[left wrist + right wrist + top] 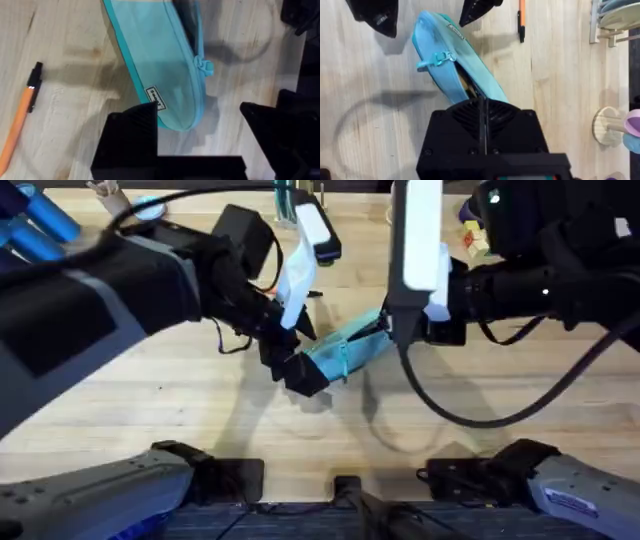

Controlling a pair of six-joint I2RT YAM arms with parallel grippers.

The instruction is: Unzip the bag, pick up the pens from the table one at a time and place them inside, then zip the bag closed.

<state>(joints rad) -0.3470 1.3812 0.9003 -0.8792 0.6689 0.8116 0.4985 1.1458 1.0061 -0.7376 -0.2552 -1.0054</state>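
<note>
Both pincers worked the turquoise pouch [352, 350] mid-desk [150, 410]: right pincer [482, 102] clamped on its open end, left pincer [200, 127] spread around the other end. Zipper pull [204, 65] partway along. One orange pen [20, 117] lay beside the pouch, unloaded; closing remained.

One bag [165, 75], one pen [20, 117]

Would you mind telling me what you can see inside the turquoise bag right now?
The bag is partly unzipped. In the right wrist view the gap shows a dark interior with something yellowish in it, too hidden to identify. The fabric and the right tool cover the rest.
</note>
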